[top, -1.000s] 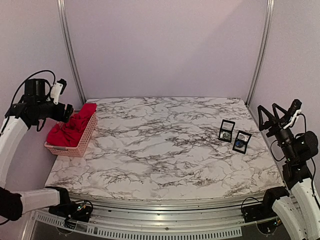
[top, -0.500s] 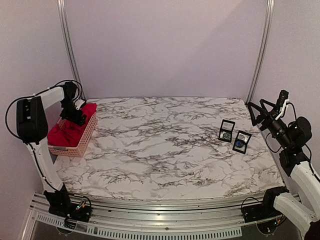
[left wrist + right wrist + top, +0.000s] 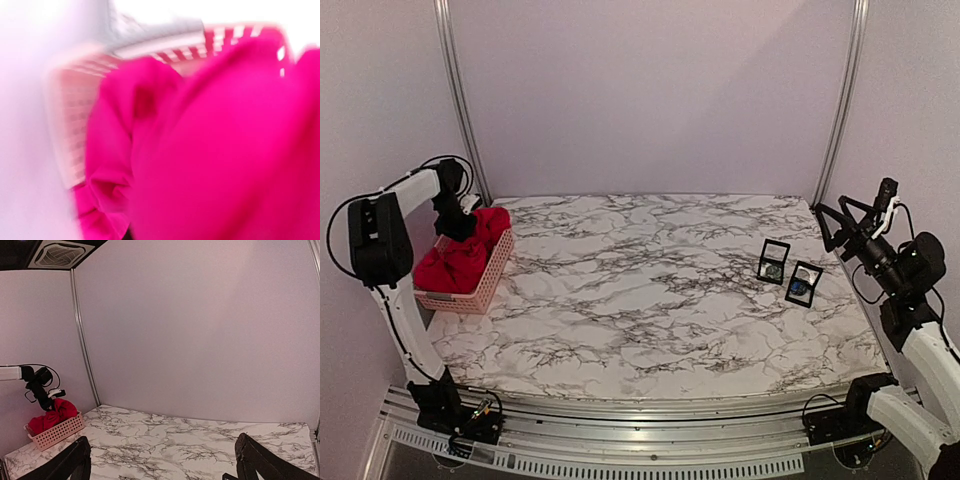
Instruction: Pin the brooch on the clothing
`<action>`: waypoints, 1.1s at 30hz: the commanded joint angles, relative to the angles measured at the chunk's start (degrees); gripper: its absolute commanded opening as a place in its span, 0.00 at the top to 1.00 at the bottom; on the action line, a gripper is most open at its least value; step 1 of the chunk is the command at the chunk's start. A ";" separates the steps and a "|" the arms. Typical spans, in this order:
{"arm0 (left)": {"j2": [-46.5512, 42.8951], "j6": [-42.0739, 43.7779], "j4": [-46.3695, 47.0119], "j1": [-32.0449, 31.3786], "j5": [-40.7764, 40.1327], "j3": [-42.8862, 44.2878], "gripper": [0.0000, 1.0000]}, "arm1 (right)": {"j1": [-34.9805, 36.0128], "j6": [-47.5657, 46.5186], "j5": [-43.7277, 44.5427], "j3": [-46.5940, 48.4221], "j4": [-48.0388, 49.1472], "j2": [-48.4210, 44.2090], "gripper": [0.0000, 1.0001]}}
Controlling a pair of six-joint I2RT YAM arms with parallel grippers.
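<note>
The red clothing [image 3: 460,262] lies bunched in a pink basket [image 3: 490,280] at the table's far left. My left gripper [image 3: 456,228] is pushed down into its top folds, and the fabric humps up around it. Blurred red clothing [image 3: 215,150] fills the left wrist view and hides the fingers. Two small black-framed cases stand at the right, one with a silvery brooch [image 3: 774,262], the other with a blue one [image 3: 803,284]. My right gripper [image 3: 842,226] hangs open in the air beyond the table's right edge, well above the cases; nothing sits between its fingers [image 3: 75,460].
Marble table [image 3: 650,300] with pale walls behind and at both sides, and metal corner posts [image 3: 460,100]. The basket [image 3: 55,432] sits tight against the left wall. A metal rail [image 3: 640,420] runs along the near edge.
My left arm swung out to the basket and sank its gripper into the clothing; the fabric now stands in a rounder, higher hump. The right gripper shifted slightly, staying level.
</note>
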 commanded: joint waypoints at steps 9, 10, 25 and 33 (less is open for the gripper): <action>-37.90 6.53 -3.22 -18.35 5.50 14.86 1.00 | 1.53 6.10 -11.19 8.69 1.07 3.58 0.01; -39.21 7.38 -3.71 -22.49 7.54 15.33 1.00 | 1.98 6.69 -11.95 9.13 1.56 4.17 0.01; -30.61 22.77 -10.91 -47.94 25.06 -10.04 0.57 | 13.98 4.53 -9.74 15.04 -4.05 11.47 0.01; -30.77 23.73 -11.16 -45.51 24.36 -20.13 0.18 | 31.71 -1.41 3.36 24.03 -21.73 24.91 0.04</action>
